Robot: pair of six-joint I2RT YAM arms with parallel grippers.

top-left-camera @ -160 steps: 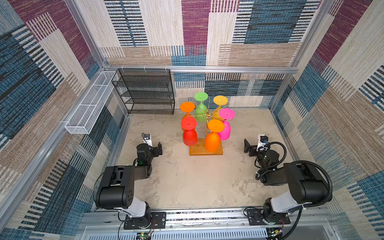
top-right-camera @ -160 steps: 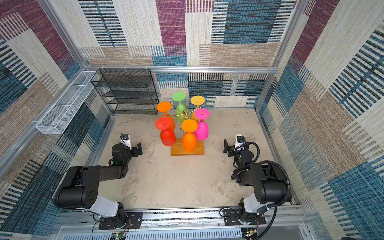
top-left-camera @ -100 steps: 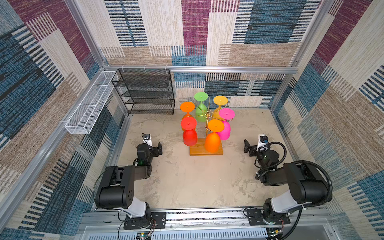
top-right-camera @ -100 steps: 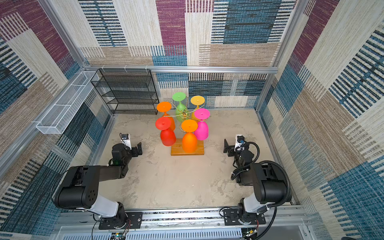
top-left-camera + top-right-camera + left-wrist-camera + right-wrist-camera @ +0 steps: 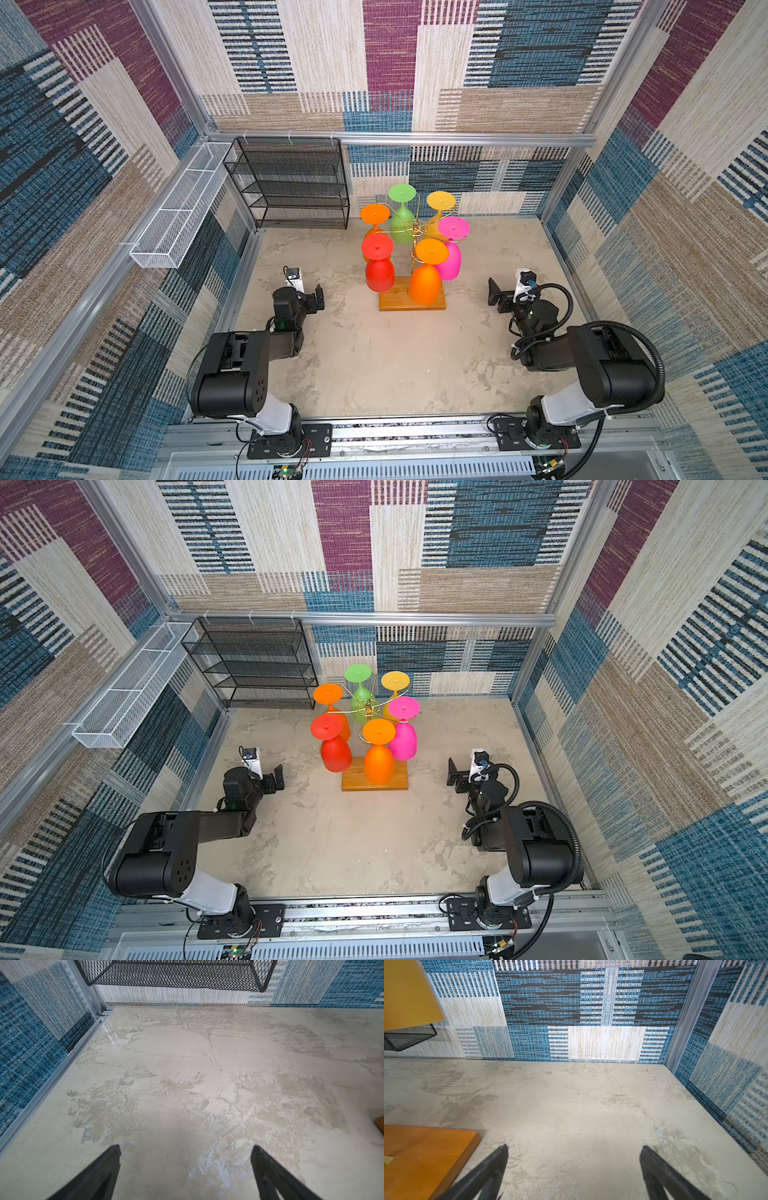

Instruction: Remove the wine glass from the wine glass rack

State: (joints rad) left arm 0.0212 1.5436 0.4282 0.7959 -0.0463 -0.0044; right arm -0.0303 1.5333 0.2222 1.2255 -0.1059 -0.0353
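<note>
Wine glasses, six of them, are hanging upside down on the rack, which is standing toward the back of the table, about midway across. We are watching the left gripper sitting low over bare table, jaws spread wide and holding nothing. We are seeing the right gripper doing the same on the other side, gaping empty, near the rack and touching no glass.

Enclosed robot test cell, lab-type: alu-profile frame w/ patchwork carpet-tile walls, mottled concrete-look floor ahead of jaws of left gripper, 2 robot arms bolted to metal rail behind them.
</note>
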